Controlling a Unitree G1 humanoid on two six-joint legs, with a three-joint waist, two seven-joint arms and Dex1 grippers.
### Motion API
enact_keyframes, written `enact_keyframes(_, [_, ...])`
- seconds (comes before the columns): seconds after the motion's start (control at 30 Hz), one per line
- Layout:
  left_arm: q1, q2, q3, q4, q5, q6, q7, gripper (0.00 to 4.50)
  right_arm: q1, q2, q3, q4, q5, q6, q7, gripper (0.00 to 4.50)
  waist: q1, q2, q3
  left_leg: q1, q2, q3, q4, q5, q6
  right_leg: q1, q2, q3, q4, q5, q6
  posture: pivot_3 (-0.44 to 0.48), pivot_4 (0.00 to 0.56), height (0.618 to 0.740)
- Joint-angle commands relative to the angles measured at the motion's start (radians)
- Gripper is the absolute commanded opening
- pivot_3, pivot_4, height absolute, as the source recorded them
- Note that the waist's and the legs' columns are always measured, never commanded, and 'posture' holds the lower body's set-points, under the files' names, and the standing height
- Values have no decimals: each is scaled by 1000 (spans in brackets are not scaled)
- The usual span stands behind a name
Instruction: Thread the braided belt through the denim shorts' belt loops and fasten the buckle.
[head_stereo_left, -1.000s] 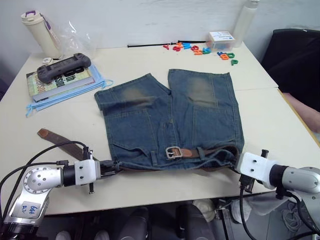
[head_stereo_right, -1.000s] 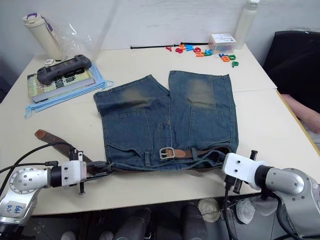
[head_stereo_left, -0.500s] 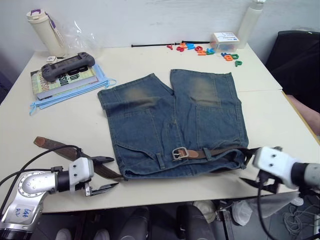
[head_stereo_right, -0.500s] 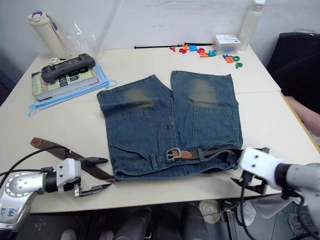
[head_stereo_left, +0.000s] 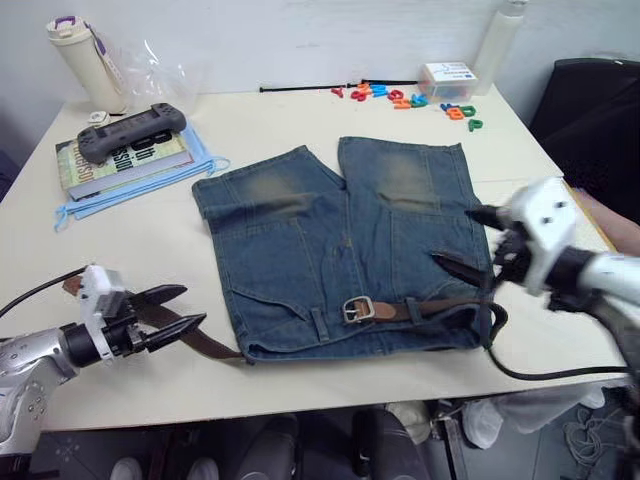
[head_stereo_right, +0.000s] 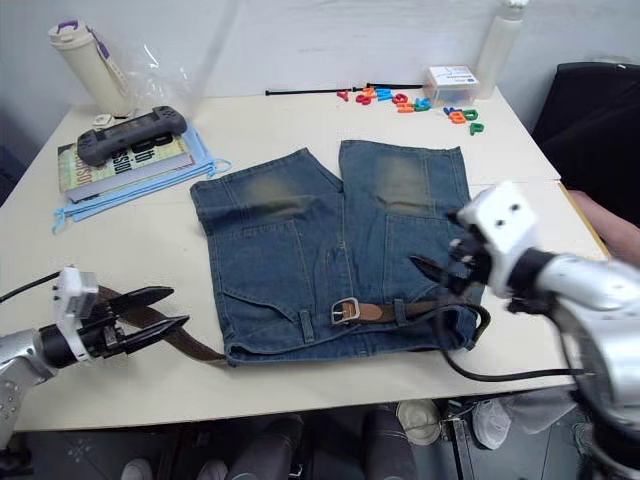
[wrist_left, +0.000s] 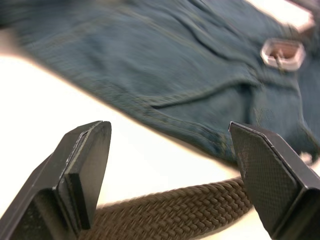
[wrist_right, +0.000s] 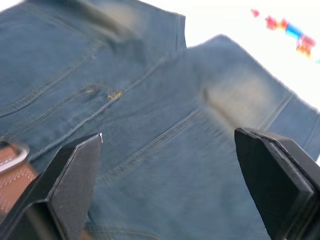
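The denim shorts (head_stereo_left: 340, 240) lie flat mid-table, waistband toward me. The braided belt (head_stereo_left: 212, 345) runs out of the waistband's left corner across the table. Its tan end with the silver buckle (head_stereo_left: 358, 309) lies at the waistband's middle, and the strap continues right under a belt loop (head_stereo_left: 416, 309). My left gripper (head_stereo_left: 192, 308) is open just above the belt's loose tail, left of the shorts; the left wrist view shows the braided belt (wrist_left: 175, 210) between its fingers (wrist_left: 82, 170), untouched. My right gripper (head_stereo_left: 455, 237) hangs open over the shorts' right leg, holding nothing.
A book with a game controller (head_stereo_left: 130, 132) and blue masks (head_stereo_left: 135, 185) sit at the back left beside a bottle (head_stereo_left: 85, 65). Coloured letters (head_stereo_left: 400, 97), a small box (head_stereo_left: 446, 78) and a white bottle (head_stereo_left: 497, 35) stand at the back right. A black chair (head_stereo_left: 590, 110) is beyond the right edge.
Both grippers have opened and left the waistband corners. The left one drew back to the left over the belt's tail; the right one rose over the shorts' right leg.
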Motion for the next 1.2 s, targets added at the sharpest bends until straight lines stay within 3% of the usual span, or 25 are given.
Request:
enact_keyframes(0.03, [18, -10, 110, -57, -117, 116, 72, 4112, -18, 58, 46, -54, -46, 42, -135, 4500, 1, 0, 0, 0, 0, 0, 0, 0, 0, 0, 0, 0, 0, 0, 0, 0, 150, 659])
enact_keyframes(0.27, [113, -30, 348, -46, -430, 439, 273, 4112, -11, 144, 162, -134, -35, 79, -216, 4500, -8, 0, 0, 2, -1, 1, 0, 0, 1, 1, 0, 1, -1, 1, 1, 0, 150, 659])
enact_keyframes(0.43, [187, -51, 407, -55, -500, 524, 378, 4112, -34, 185, 213, -175, -12, 66, -225, 4500, -5, 0, 0, 2, 0, 1, 0, -1, 1, 1, 0, 1, 0, 0, 1, 0, 150, 659])
enact_keyframes(0.67, [168, -83, 385, -53, -507, 567, 575, 4112, -49, 202, 239, -212, 50, 73, -193, 4500, -1, -2, -1, 2, -1, 1, 0, -1, 1, 2, 0, 1, 0, 0, 1, 0, 150, 659])
enact_keyframes(0.83, [75, -122, 397, 26, -582, 615, 810, 4112, -54, 172, 248, -202, 47, 52, -191, 4500, -2, -5, -3, 3, -1, 1, 0, -1, 2, 2, 0, 1, -1, 0, 1, 0, 150, 659])
enact_keyframes(1.03, [15, -132, 354, 112, -595, 628, 849, 4112, -67, 156, 254, -191, 35, 31, -199, 4500, -4, -1, -5, 5, -1, 1, -1, -1, 1, 2, 0, 2, 1, 0, 0, 0, 150, 659])
enact_keyframes(1.2, [-122, -240, 307, 166, -625, 586, 996, 4112, -74, 146, 257, -185, 27, 19, -206, 4500, 17, 9, -11, 8, -3, 1, -1, -2, 4, 5, -1, 1, 1, 0, 1, 0, 150, 659])
